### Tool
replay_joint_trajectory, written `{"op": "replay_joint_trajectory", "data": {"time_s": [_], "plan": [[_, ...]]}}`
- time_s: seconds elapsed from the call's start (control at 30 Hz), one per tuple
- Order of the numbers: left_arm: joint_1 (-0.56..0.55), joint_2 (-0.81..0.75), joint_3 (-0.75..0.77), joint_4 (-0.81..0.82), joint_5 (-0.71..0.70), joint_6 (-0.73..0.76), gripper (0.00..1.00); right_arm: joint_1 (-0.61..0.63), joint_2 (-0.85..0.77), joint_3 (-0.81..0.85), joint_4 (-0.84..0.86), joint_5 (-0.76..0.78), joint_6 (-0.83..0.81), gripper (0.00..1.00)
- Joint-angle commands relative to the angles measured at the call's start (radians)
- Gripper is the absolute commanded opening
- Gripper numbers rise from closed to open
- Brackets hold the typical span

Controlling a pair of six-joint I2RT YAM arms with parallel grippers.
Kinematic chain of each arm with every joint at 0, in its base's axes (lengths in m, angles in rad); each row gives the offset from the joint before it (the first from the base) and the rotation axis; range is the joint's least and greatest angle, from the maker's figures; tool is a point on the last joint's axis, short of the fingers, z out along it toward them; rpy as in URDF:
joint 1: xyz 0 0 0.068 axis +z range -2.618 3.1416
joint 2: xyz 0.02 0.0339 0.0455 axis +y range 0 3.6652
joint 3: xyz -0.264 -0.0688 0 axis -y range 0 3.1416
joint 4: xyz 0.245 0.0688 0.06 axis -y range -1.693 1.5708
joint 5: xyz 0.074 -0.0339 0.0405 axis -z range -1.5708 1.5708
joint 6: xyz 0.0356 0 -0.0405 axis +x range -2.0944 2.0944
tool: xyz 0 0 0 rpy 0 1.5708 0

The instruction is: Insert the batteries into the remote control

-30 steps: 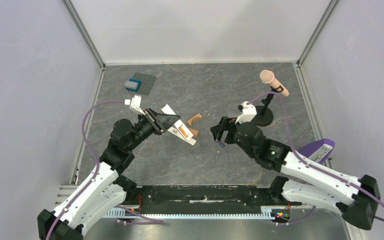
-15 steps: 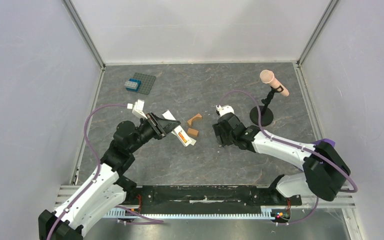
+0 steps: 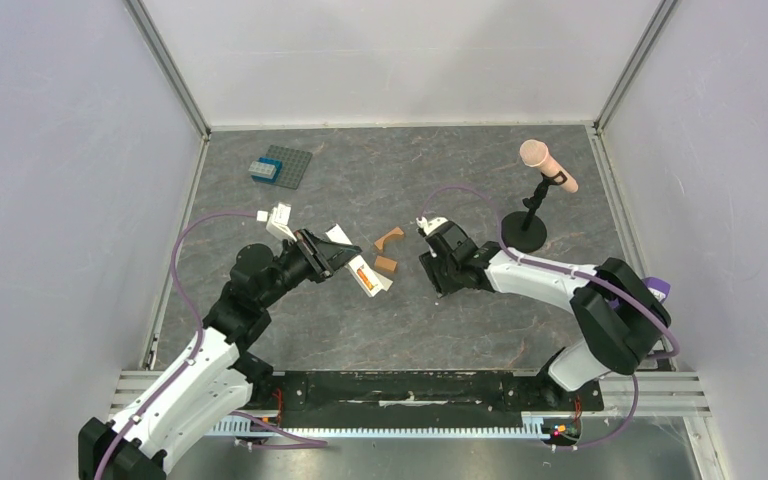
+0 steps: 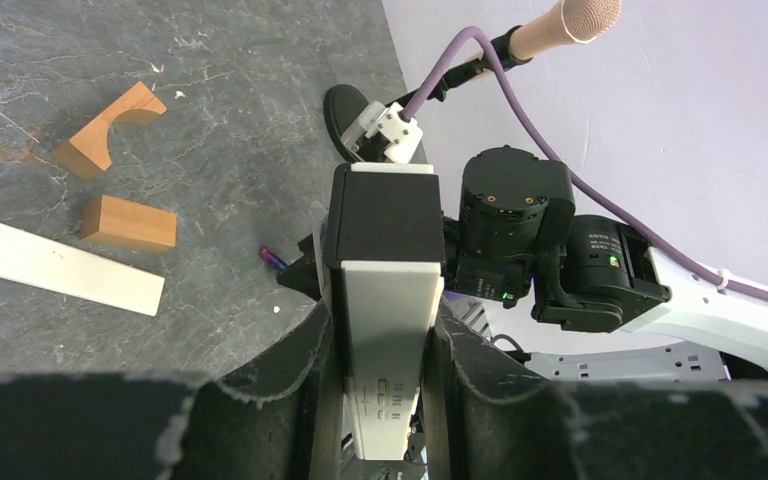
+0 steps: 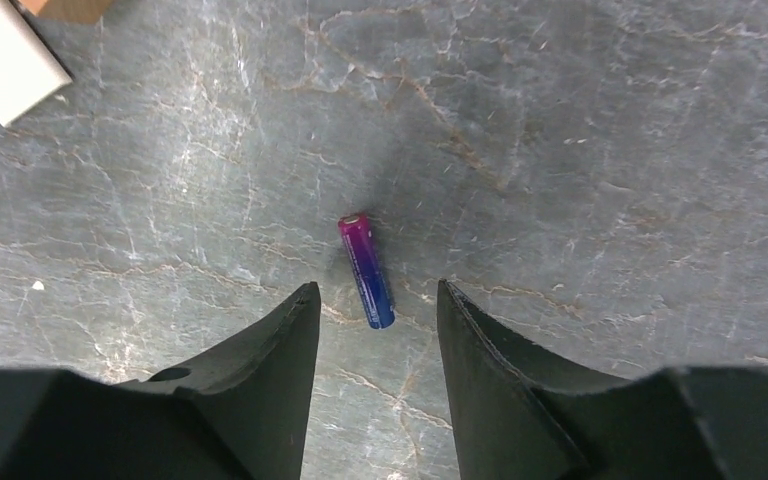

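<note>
1. Two batteries. The dark blue battery [image 5: 367,270], magenta at one end, lies flat on the table [image 3: 360,330] at the centre of the right wrist view. The orange-red battery [image 3: 365,271] shows only from above, at centre frame, set against white just off the left gripper's tip.
2. One remote control [image 4: 386,350], lower centre in the left wrist view, its far end dark. The left gripper [image 4: 383,308] is clamped on it.
3. The right gripper [image 5: 375,286] is about half open and closing, one finger on each side of the blue battery's near end, touching neither side.
4. One thin white strip [image 4: 70,272] lies flat at that view's left edge.
5. Two wooden blocks lie just beside the strip, between the grippers: an arched block [image 3: 390,238] and a rectangular block [image 3: 386,264].
6. One microphone [image 3: 548,165] stands upper right. One studded plate [image 3: 288,165] with a blue brick [image 3: 263,169] lies upper left, well apart.
7. In the left wrist view the held remote hides part of the right arm.
</note>
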Motion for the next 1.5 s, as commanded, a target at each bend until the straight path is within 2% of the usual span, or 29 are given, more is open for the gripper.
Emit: {"op": "replay_joint_trajectory", "data": {"time_s": [0.0, 0.13, 0.37, 0.57, 0.7, 0.93, 1.17, 1.47], "plan": [[0.003, -0.016, 0.003, 0.043, -0.003, 0.024, 0.02, -0.005, 0.025, 0.037, -0.014, -0.038, -0.026, 0.48], [0.006, -0.021, 0.002, 0.043, -0.001, 0.024, 0.02, -0.024, 0.054, 0.055, -0.052, -0.04, 0.006, 0.41], [0.006, -0.036, -0.002, 0.039, -0.005, 0.021, 0.02, -0.054, 0.087, 0.062, -0.071, -0.087, 0.0, 0.36], [0.007, -0.04, -0.004, 0.039, -0.004, 0.02, 0.02, -0.063, 0.078, 0.06, -0.066, -0.164, -0.011, 0.13], [0.008, -0.028, -0.002, 0.058, -0.008, 0.011, 0.02, -0.062, 0.025, 0.069, -0.053, -0.2, 0.006, 0.05], [0.007, 0.067, 0.006, 0.138, 0.06, 0.007, 0.02, -0.06, -0.174, 0.044, 0.017, -0.355, 0.028, 0.03], [0.005, 0.186, 0.039, 0.148, 0.151, 0.001, 0.02, -0.034, -0.372, 0.089, -0.029, -0.461, 0.128, 0.03], [-0.003, 0.288, 0.018, 0.308, 0.213, -0.083, 0.02, 0.143, -0.394, 0.191, -0.091, -0.378, 0.243, 0.04]]}}
